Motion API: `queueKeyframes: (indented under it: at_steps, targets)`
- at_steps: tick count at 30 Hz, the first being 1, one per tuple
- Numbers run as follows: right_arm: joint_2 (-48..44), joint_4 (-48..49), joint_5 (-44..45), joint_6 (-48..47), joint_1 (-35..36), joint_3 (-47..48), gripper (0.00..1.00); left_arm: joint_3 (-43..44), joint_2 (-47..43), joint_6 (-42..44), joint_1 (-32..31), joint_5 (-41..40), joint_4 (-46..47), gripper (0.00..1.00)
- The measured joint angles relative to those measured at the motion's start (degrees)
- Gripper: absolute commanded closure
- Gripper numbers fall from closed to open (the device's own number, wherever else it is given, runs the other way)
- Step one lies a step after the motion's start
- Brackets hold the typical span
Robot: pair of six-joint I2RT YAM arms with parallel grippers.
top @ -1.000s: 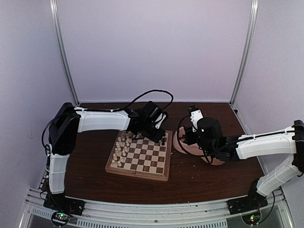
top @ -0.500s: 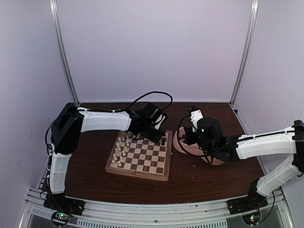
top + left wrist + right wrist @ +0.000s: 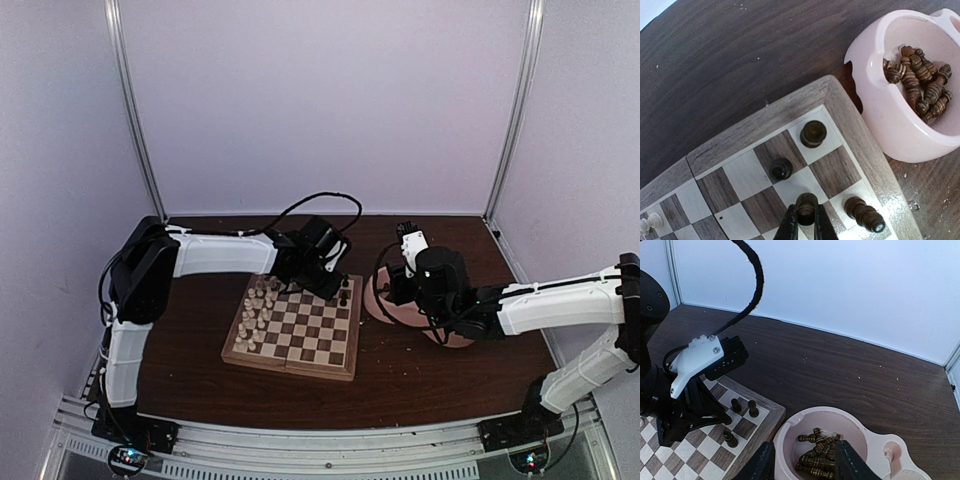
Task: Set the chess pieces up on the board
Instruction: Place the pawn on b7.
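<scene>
The board (image 3: 755, 127) shows its far right corner in the left wrist view. My left gripper (image 3: 806, 216) is shut on a dark brown chess piece (image 3: 806, 205), held upright over a light square near that corner. Three more dark pieces (image 3: 813, 133) stand on nearby squares. Cream pieces (image 3: 255, 308) fill the board's left side (image 3: 290, 366) in the top view. My right gripper (image 3: 805, 465) hangs open over the pink bowl (image 3: 790, 427), with nothing between its fingers. Several dark pieces (image 3: 820, 452) lie heaped in that bowl.
The pink double bowl (image 3: 890, 130) sits right against the board's right rim. A black cable (image 3: 752, 285) loops above the left wrist. Pale walls and metal posts (image 3: 135, 110) enclose the dark wooden table (image 3: 430, 380).
The left arm's upper part has edged slightly; both grippers and the pieces stand as before.
</scene>
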Motion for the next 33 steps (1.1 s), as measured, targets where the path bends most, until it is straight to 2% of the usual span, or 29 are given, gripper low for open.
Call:
queueKeyframes:
  at_steps: [9,16,28,33]
  targets:
    - [0.00,0.00,0.00,0.00,-0.11,0.00,0.57,1.57,1.66,0.00,0.57,0.24,0.00,1.00]
    - [0.00,0.00,0.00,0.00,-0.13,0.00,0.57,2.43,2.19,0.00,0.63,1.14,-0.39,0.87]
    - [0.00,0.00,0.00,0.02,-0.15,0.00,0.57,3.17,2.19,-0.04,0.74,1.27,-2.99,0.84]
    - [0.00,-0.02,0.00,0.02,-0.15,0.00,0.57,3.17,2.19,-0.04,0.74,1.20,-3.32,0.71]
